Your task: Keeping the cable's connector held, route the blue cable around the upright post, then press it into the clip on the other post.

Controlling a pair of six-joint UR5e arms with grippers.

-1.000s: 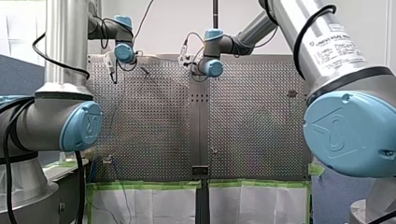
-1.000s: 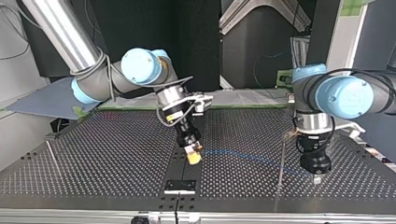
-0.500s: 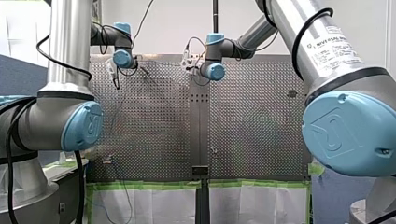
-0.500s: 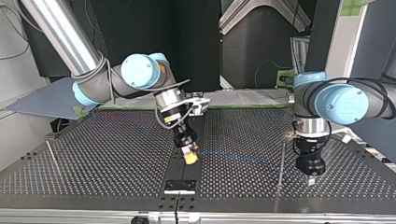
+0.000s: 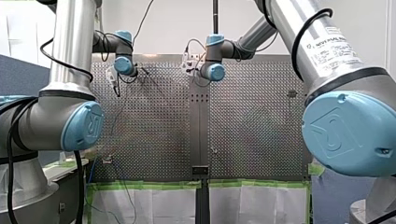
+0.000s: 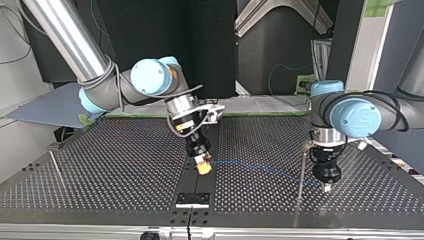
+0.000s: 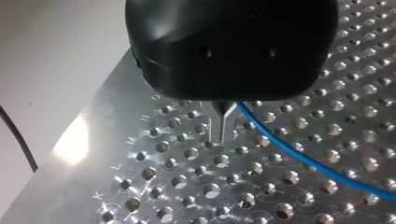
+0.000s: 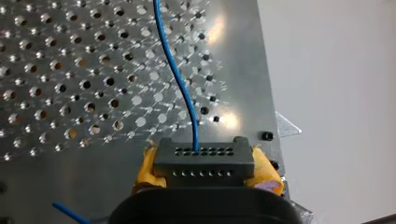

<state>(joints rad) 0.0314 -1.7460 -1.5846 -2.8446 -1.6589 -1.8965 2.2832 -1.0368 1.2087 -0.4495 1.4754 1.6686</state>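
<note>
My right gripper [image 8: 205, 171] clamps the grey, hole-dotted connector [image 8: 204, 158] between yellow pads [image 8: 146, 171]; my left gripper [image 7: 222, 127] pinches the thin blue cable [image 7: 303, 161] with metal fingers [image 7: 215, 124].

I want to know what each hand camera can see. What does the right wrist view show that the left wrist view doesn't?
Only the right wrist view: the grey connector, pinched between my right gripper's yellow pads. Only the left wrist view: my left gripper's thin metal fingers, closed together, with the cable running out from beside them. Both: the blue cable and the table full of holes.
</note>
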